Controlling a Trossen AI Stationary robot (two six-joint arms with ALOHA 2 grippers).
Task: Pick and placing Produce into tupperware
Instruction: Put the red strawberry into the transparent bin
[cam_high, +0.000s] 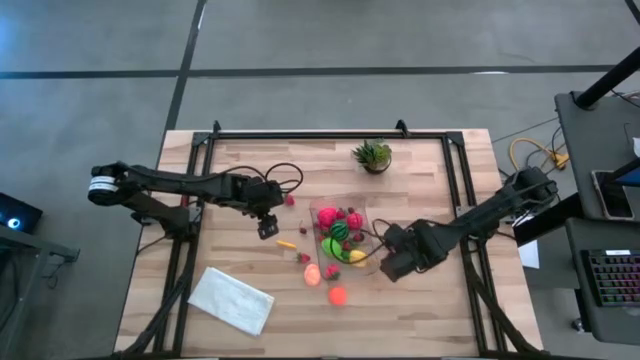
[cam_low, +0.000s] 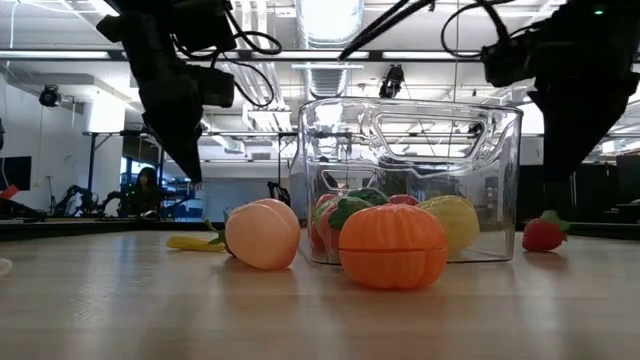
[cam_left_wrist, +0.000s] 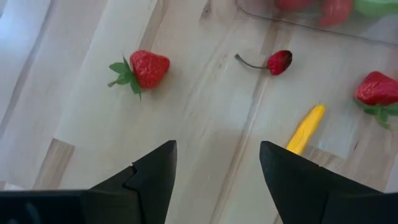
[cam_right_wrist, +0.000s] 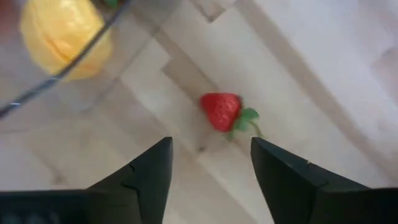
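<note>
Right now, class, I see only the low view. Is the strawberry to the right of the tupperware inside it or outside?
Observer: Outside. In the right wrist view the strawberry lies on bare wood beside the tupperware, just ahead of the open right hand.
Operator: What is in front of the left hand?
Observer: The left hand, open and empty, points at a cherry on the table.
Operator: Is anything behind the tupperware?
Observer: A small potted plant stands near the table's far edge.

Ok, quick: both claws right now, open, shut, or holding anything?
Left claw: open, empty, over the wooden table.
Right claw: open, empty, above a small red strawberry.
</note>
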